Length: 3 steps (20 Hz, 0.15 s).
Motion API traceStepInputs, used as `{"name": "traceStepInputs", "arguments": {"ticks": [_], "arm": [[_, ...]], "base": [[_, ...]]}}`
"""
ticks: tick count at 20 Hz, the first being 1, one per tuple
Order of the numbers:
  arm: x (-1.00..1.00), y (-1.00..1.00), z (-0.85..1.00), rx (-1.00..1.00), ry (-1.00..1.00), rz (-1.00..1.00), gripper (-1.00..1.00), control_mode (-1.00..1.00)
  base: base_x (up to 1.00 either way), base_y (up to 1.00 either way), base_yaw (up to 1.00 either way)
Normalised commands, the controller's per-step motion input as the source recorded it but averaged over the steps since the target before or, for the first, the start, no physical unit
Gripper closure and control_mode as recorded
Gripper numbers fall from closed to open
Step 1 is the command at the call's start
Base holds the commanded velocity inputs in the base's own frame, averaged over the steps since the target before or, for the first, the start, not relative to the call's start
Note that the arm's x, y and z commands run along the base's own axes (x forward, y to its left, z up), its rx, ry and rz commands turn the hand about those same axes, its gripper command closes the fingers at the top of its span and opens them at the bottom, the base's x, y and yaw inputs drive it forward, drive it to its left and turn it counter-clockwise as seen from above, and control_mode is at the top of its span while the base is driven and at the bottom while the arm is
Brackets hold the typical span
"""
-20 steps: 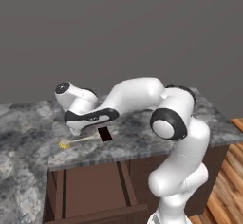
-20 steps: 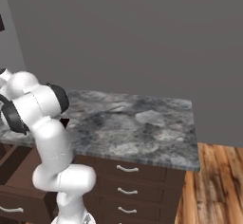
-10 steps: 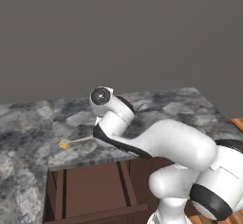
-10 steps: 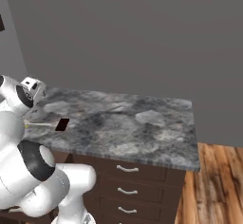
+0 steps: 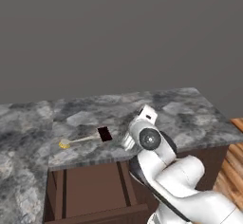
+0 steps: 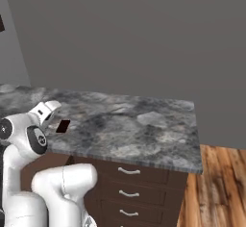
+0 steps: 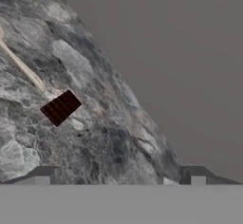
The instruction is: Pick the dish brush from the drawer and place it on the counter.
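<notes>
dish brush [image 5: 76, 140] on counter [image 5: 180, 114], drawer [image 5: 90, 190] below

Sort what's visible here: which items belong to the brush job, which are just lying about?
Task items:
slim yellow-headed dish brush, lying on the counter
open reddish-brown wooden drawer
mottled grey granite counter

Lying about:
small dark red-black rectangle, by the brush handle's end

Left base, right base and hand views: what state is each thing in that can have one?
dish brush: lying flat on the counter, not held
drawer: pulled open below the counter edge
counter: carries the brush and a small dark rectangle at the handle's end
gripper: open, holding nothing, apart from the brush
closed drawers: shut, under the counter's right part
</notes>
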Motion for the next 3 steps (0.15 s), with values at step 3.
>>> {"name": "traceStepInputs", "arguments": {"ticks": [3], "arm": [[-0.56, -1.0, -0.04, 0.33, 0.0, -0.15, -1.0, -1.0]], "base": [[0.0, 0.0, 0.0]]}}
